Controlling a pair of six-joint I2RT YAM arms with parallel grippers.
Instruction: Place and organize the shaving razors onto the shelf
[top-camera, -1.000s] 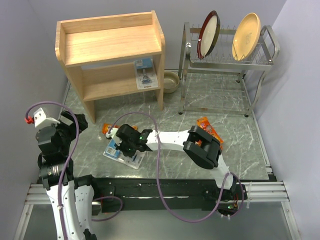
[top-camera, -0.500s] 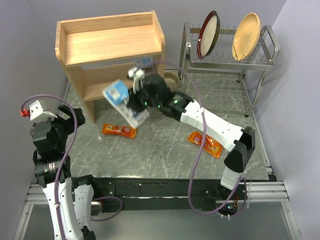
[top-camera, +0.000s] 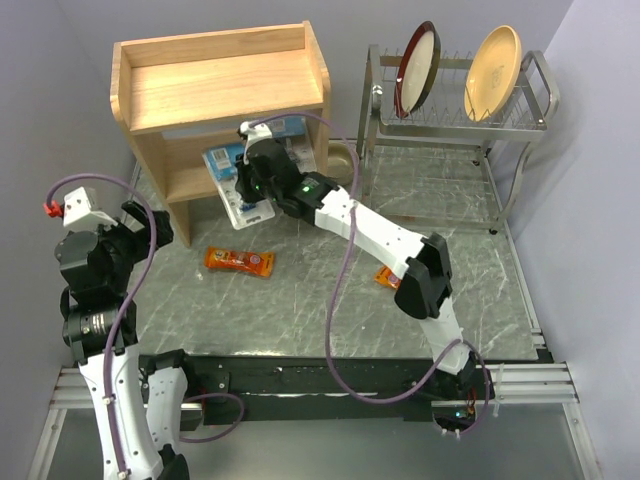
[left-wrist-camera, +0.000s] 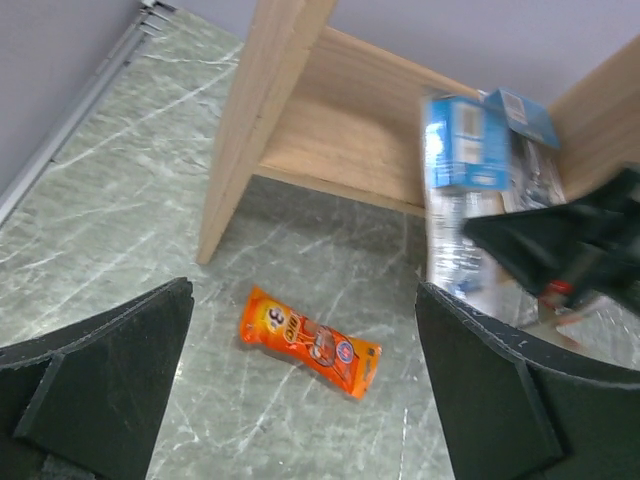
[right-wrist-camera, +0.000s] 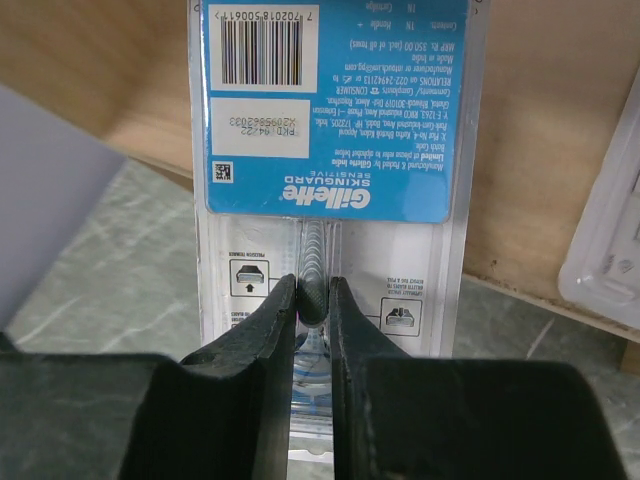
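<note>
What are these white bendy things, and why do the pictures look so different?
They are two robot arms bolted to a table. One picture looks down from above; the others come from a camera on each wrist. The right end effector pinches a clear razor pack with a blue card, by the lower level of the wooden shelf. The left end effector is open, holding nothing. One orange pack lies on the table before the shelf; another peeks out beside the right arm.

Blue-white blister pack (right-wrist-camera: 325, 150), orange pack (top-camera: 239, 261), pale wood shelf (top-camera: 225, 85), grey-veined table (top-camera: 230, 320)
</note>
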